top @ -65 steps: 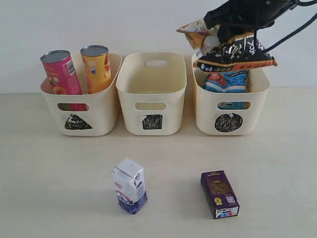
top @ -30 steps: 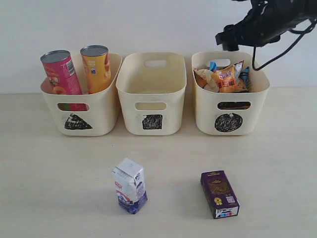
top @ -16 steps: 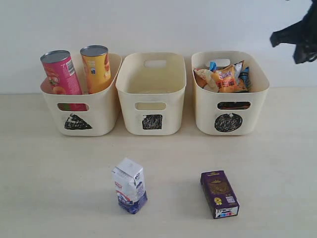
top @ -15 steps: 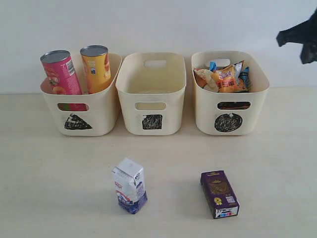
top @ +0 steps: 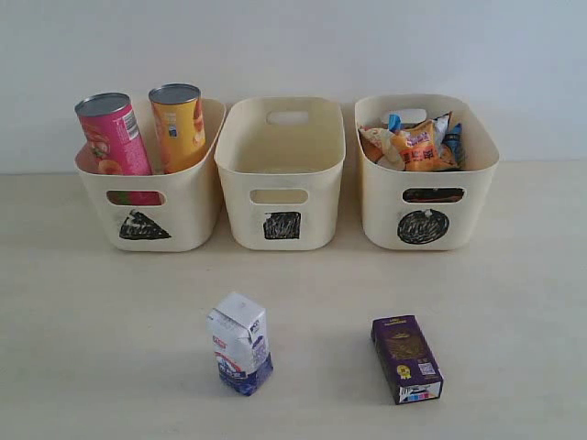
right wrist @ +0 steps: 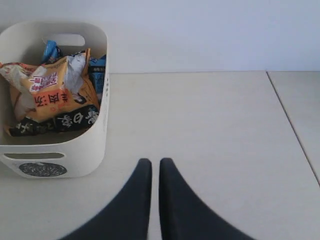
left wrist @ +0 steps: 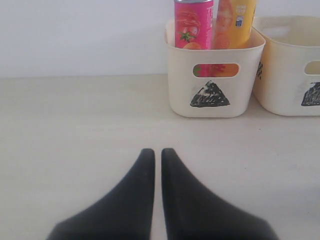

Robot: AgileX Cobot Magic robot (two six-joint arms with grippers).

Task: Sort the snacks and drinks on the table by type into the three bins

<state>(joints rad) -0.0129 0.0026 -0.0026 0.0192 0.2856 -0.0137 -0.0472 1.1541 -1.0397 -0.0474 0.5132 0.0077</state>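
Note:
The pink tube (top: 114,136) and the yellow-orange tube (top: 180,125) stand in the triangle bin (top: 147,225). The square bin (top: 281,220) holds nothing that I can see. In the circle bin (top: 425,220) lie the crinkly bags (top: 417,143), the orange-black bag (right wrist: 55,105) over the blue-white one (right wrist: 98,72). On the table in front stand the white-and-blue carton (top: 240,343) and the dark purple-brown carton (top: 407,358). Neither arm shows in the exterior view. My left gripper (left wrist: 154,152) is shut over bare table, left of the triangle bin (left wrist: 215,75). My right gripper (right wrist: 151,162) is shut, right of the circle bin (right wrist: 55,160).
A pale wall runs close behind the bins. The right wrist view shows a seam in the tabletop (right wrist: 292,125) to the right of the circle bin. Open table lies between the bins and the two cartons.
The right arm let the orange-black bag fall into the circle bin, then drew back to the right and out of the exterior view. The cartons and tubes stayed put.

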